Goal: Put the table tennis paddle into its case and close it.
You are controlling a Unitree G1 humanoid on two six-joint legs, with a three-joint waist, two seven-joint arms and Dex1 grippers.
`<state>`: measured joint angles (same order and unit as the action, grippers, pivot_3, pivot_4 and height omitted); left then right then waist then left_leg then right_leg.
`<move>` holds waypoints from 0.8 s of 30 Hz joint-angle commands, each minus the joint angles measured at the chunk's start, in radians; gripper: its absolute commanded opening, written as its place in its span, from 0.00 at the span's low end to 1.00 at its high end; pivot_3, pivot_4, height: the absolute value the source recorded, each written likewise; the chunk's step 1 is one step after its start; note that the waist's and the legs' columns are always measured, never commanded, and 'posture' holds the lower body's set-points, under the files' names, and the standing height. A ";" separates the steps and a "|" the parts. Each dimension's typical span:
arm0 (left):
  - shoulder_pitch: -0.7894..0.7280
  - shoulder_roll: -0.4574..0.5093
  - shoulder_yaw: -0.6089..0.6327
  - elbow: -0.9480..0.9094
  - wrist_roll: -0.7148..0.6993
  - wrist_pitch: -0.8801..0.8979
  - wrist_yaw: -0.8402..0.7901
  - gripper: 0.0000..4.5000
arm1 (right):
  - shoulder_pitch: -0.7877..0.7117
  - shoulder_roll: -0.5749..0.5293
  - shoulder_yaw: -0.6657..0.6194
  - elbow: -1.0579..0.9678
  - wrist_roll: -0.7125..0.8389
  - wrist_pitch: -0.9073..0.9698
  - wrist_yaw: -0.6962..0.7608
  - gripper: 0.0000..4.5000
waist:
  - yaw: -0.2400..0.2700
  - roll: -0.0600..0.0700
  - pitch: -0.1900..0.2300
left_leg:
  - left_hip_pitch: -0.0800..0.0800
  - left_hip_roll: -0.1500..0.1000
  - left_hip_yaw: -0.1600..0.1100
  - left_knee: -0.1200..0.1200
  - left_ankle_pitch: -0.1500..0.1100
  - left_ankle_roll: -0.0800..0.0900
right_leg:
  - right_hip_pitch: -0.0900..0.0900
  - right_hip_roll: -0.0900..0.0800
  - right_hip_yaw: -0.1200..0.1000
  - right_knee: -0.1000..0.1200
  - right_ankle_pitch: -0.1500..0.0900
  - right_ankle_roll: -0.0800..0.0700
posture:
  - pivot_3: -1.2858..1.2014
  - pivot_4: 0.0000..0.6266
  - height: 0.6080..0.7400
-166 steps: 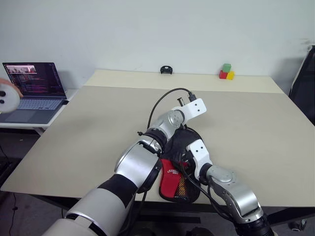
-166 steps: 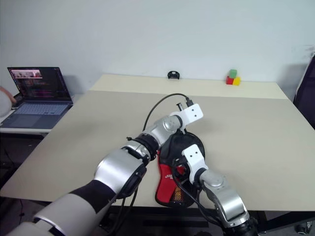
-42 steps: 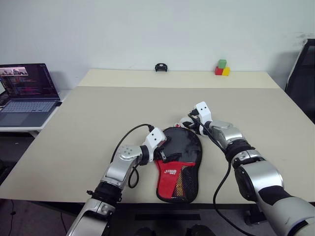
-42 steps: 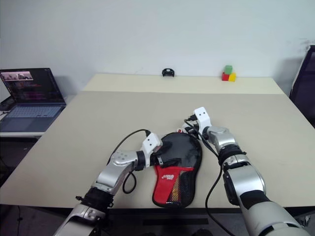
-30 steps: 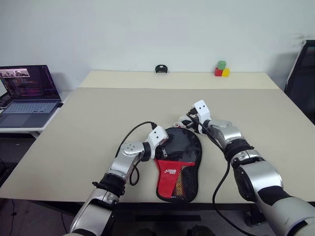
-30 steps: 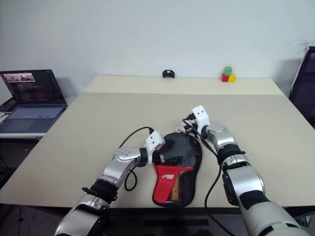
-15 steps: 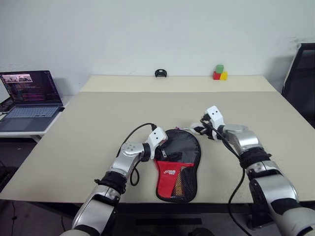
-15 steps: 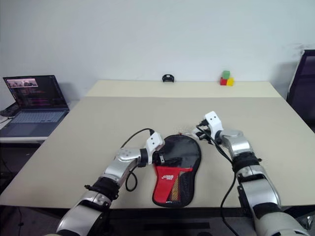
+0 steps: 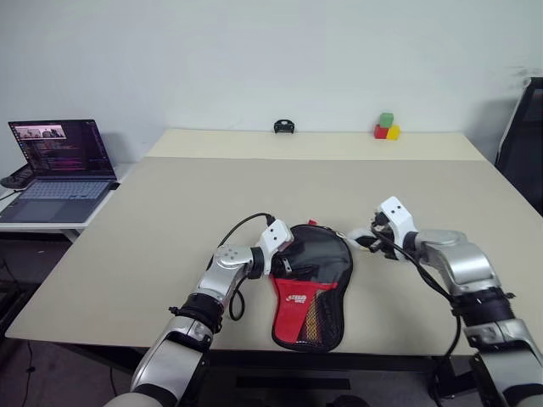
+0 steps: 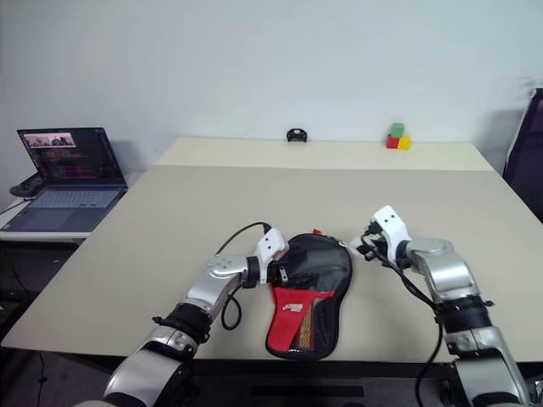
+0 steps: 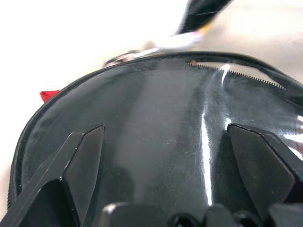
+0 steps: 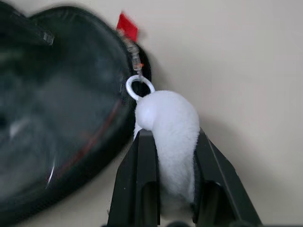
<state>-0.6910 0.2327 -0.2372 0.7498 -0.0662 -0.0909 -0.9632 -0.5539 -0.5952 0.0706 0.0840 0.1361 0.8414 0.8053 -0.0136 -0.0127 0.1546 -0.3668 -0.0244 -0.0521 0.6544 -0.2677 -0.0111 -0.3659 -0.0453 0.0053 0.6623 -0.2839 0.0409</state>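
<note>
The right gripper (image 12: pixel 165 156) has swung out to the case's (image 9: pixel 310 284) right, fingers clamped on the white zipper puff (image 12: pixel 168 127). The left gripper (image 11: pixel 165 165), fingers spread, pins the case near the bench (image 9: pixel 170 212) edge. Zipping is underway, paddle presumably inside; next, draw the puff along the rim.

Case (image 9: pixel 312 275): glossy black upper panel catching streaks of light, a fine-toothed zip along its rim, red cloth and open mesh toward the narrow end. Zip pull (image 12: pixel 166 130): soft white fluffy tuft on a smooth white ring, pinched in the right gripper (image 12: pixel 169 156) of matt black plastic. Desk (image 9: pixel 170 203): smooth, matt beige top.
</note>
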 commanded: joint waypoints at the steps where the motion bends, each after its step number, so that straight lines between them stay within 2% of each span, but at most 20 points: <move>1: 0.055 0.016 -0.051 0.154 0.087 0.033 0.008 1.00 | 0.041 -0.063 -0.023 -0.123 0.034 0.077 0.018 0.08 | 0.003 0.001 -0.001 | 0.000 0.000 0.000 -0.001 0.000 0.000 | 0.001 0.000 0.000 -0.001 0.000 0.000 | 0.52 0.24 1.00; 9: 0.033 -0.001 -0.058 0.200 0.098 0.009 0.007 1.00 | 0.170 -0.169 -0.050 -0.380 0.166 0.236 0.057 0.08 | 0.015 0.000 -0.003 | 0.002 0.000 -0.001 -0.007 0.000 0.000 | 0.003 0.000 -0.002 -0.008 -0.001 0.001 | 0.52 0.24 1.00; 15: 0.028 -0.005 -0.064 0.217 0.101 -0.002 0.009 1.00 | 0.292 -0.238 -0.101 -0.569 0.285 0.337 0.071 0.08 | 0.014 0.001 -0.004 | 0.002 0.001 -0.007 -0.009 0.000 0.000 | 0.010 -0.001 -0.013 -0.017 0.000 0.001 | 0.52 0.24 1.00; 24: 0.021 -0.012 -0.069 0.234 0.105 -0.010 0.012 1.00 | 0.457 -0.308 -0.171 -0.741 0.421 0.399 0.073 0.08 | 0.015 0.000 -0.004 | 0.002 0.001 -0.012 -0.009 0.000 -0.001 | 0.012 -0.002 -0.015 -0.019 -0.001 0.002 | 0.52 0.24 1.00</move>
<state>-0.7382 0.2013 -0.2490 0.8585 -0.0639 -0.1396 -0.9735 -0.1172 -0.8848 -0.0722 -0.6000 0.5184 1.2335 0.8606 0.0013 -0.0122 0.1506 -0.3645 -0.0239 -0.0643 0.6451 -0.2677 -0.0117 -0.3535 -0.0476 -0.0100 0.6428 -0.2856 0.0441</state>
